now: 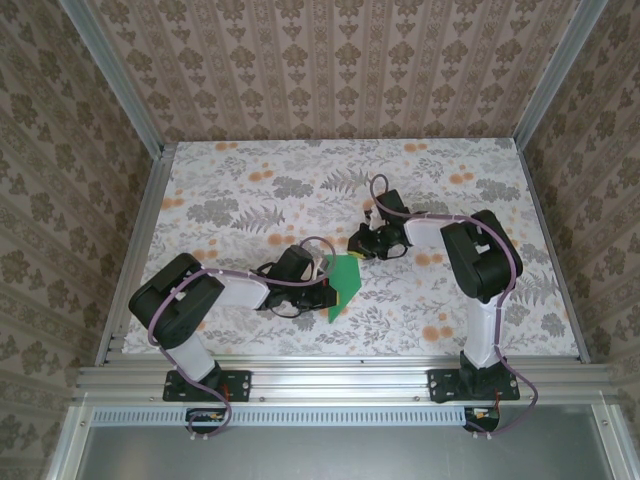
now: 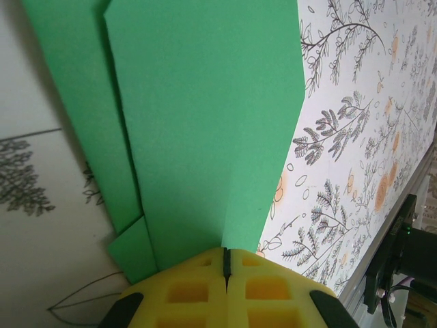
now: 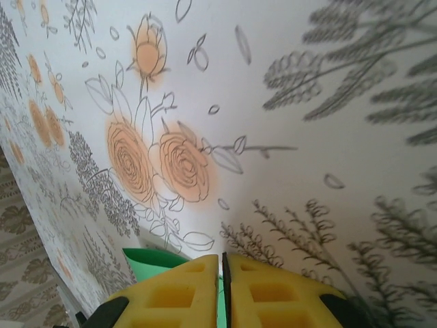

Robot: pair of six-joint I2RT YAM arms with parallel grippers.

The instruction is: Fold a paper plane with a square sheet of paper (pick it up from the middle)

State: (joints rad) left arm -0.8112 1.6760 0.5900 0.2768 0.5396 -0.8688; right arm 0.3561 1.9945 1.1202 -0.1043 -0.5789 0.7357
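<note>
The left hand [image 2: 225, 258] was clamped on the folded square sheet of paper [image 1: 344, 284], lower centre of the worktop [image 1: 250, 190]; the right hand [image 3: 222, 261], nearly closed at its corner, needed to crease slowly with edges aligned.

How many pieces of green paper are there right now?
1. The green paper, folded, sits near the middle of the table, pinched by the left claw, with the right claw slightly open at its far corner. Another piece could be hidden under it.
</note>
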